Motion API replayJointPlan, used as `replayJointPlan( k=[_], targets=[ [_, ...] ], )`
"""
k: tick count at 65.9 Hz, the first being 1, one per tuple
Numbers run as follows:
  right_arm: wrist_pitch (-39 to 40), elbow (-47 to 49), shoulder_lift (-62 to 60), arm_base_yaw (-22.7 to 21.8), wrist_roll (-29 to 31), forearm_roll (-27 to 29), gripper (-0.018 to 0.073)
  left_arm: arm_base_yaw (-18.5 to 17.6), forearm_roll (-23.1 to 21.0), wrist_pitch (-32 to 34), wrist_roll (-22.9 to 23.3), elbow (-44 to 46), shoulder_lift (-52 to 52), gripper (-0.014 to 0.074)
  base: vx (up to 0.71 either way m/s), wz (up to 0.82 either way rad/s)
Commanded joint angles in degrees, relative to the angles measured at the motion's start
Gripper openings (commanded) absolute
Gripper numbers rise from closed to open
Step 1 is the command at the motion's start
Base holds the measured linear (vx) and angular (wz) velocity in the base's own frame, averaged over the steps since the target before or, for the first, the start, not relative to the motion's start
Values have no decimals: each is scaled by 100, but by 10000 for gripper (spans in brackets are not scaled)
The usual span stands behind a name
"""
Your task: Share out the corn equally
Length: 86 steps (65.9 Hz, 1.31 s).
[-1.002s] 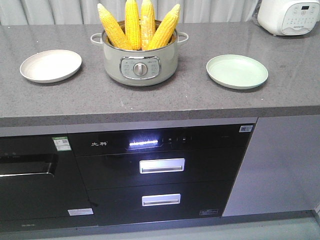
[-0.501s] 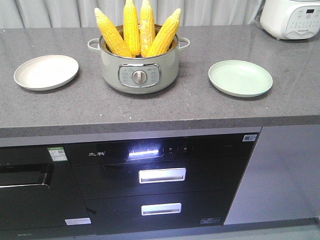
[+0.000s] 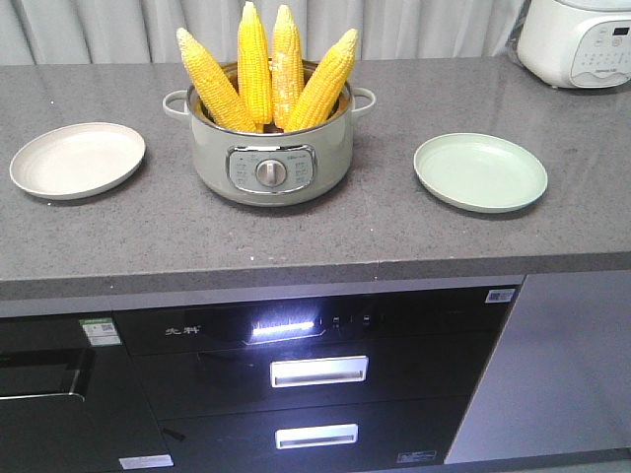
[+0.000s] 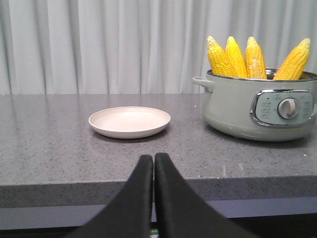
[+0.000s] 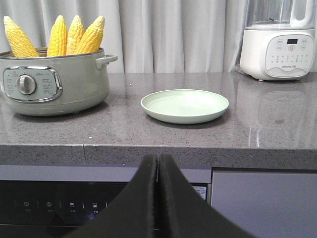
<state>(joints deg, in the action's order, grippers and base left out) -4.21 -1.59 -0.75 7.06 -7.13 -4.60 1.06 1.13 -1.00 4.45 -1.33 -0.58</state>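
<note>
Corn (image 3: 266,74): four yellow cobs standing tips-up in the pot (image 3: 271,158), fanned out, butt ends hidden below the rim. Leftmost cob (image 3: 212,84) leans left, rightmost cob (image 3: 323,79) leans right, and the two in the middle are near upright. The third cob from the left (image 3: 288,64) has pale whitish patches.

The pot is pale green with a chrome control panel and dial facing the front. It sits mid-tabletop (image 3: 394,236), toward the back. The cream plate (image 3: 77,160) is to its left and the green plate (image 3: 480,172) to its right, both well apart from the pot and with nothing on them.

Left fingers (image 4: 138,188): pressed together, gripping nothing. They are low in the left wrist view, in front of the tabletop's front edge. From there the corn is up and to the right, well apart, and the cream plate is almost straight ahead.

Right fingers (image 5: 143,193): also pressed together, gripping nothing. They are low in the right wrist view, in front of the tabletop's front edge. The corn is up and to the left, well apart, and the green plate is straight ahead.

Neither pair touches the corn, the pot or a plate.

A white appliance (image 3: 577,39) with a button panel stands at the back right corner of the tabletop. Black drawer fronts (image 3: 317,371) with a lit strip sit under the tabletop. A pale curtain (image 4: 99,44) hangs behind.
</note>
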Motion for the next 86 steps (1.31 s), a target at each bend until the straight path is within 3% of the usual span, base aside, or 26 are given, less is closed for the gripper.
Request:
replayJointPlan(
  k=[1,86],
  targets=[
    [421,-65,-5,-40,11,-50,-1,9,-47,437,46,-82,-93,-6,10,-1],
    [421,-65,-5,-40,11,-50,-1,9,-47,437,46,-82,-93,-6,9,0]
  ],
)
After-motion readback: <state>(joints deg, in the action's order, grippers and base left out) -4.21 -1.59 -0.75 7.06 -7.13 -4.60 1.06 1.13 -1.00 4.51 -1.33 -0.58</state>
